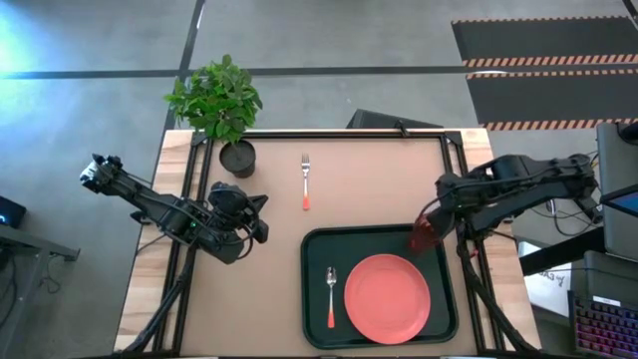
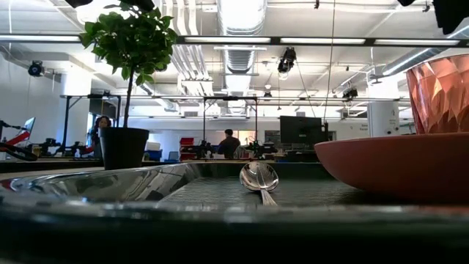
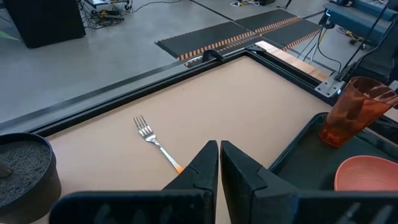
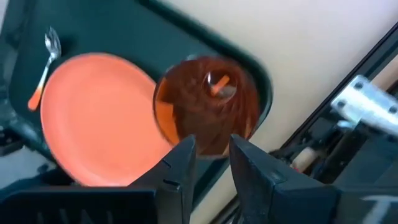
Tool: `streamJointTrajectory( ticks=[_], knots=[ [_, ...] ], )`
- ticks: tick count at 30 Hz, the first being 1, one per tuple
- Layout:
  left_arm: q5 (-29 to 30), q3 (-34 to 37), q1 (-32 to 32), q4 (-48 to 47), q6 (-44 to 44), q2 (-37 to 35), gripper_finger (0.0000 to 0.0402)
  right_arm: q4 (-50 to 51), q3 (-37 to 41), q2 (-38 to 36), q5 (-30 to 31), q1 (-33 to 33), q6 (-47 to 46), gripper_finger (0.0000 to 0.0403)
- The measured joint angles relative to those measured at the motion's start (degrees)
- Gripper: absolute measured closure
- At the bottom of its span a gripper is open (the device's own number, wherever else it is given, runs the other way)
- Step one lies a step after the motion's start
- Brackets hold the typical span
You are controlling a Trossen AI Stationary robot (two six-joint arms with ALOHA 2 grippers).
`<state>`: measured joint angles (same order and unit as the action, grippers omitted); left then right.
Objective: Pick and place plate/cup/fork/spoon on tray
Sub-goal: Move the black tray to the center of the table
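Observation:
The dark tray (image 1: pixel 317 249) lies at the table's near right, with the coral plate (image 1: pixel 387 297) and the spoon (image 1: pixel 331 294) flat on it. The fork (image 1: pixel 305 181) lies on the bare table beyond the tray and also shows in the left wrist view (image 3: pixel 155 142). My right gripper (image 1: pixel 439 221) is empty, just above the red-brown cup (image 1: pixel 426 234) at the tray's far right corner. The cup also shows in the left wrist view (image 3: pixel 351 112). My left gripper (image 1: pixel 257 214) is shut and empty, left of the tray and near the plant pot. My right gripper does not hold the cup and has nothing between its fingers (image 4: pixel 183 158). The fingers slant down from the right. The cup (image 3: pixel 351 112) is at the tray's corner. Whether its base touches the tray, I cannot tell.
A potted plant (image 1: pixel 237 157) stands at the table's far left. A raised black frame (image 1: pixel 339 133) runs along the table's far edge and sides. Bare table lies between the fork and the tray.

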<state>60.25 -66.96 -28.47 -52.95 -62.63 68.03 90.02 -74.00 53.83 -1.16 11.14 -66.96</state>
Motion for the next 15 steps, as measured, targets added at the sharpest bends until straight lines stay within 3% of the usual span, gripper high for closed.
streamJointTrajectory(
  ticks=[5, 8, 12, 15],
  knots=[
    [0.0, 0.0, 0.0, 0.0, 0.0, 0.0, 0.0402, 0.0, 0.2, -2.6, 7.0, 0.0, 0.0, 0.035],
    [0.0, 0.0, 0.0, 0.0, 0.0, 0.0, 0.0402, 0.0, 0.9, -4.5, 8.1, 0.0, -0.2, 0.0383],
    [0.0, 0.0, 0.0, 0.0, 0.0, 0.0, 0.0402, 0.0, 4.4, -8.2, 5.2, 0.0, -2.5, 0.0394],
    [0.0, 0.0, 0.0, 0.0, 0.0, 0.0, 0.0402, 0.0, 9.4, -11.2, -0.3, 0.0, -5.1, 0.0395]
  ],
)
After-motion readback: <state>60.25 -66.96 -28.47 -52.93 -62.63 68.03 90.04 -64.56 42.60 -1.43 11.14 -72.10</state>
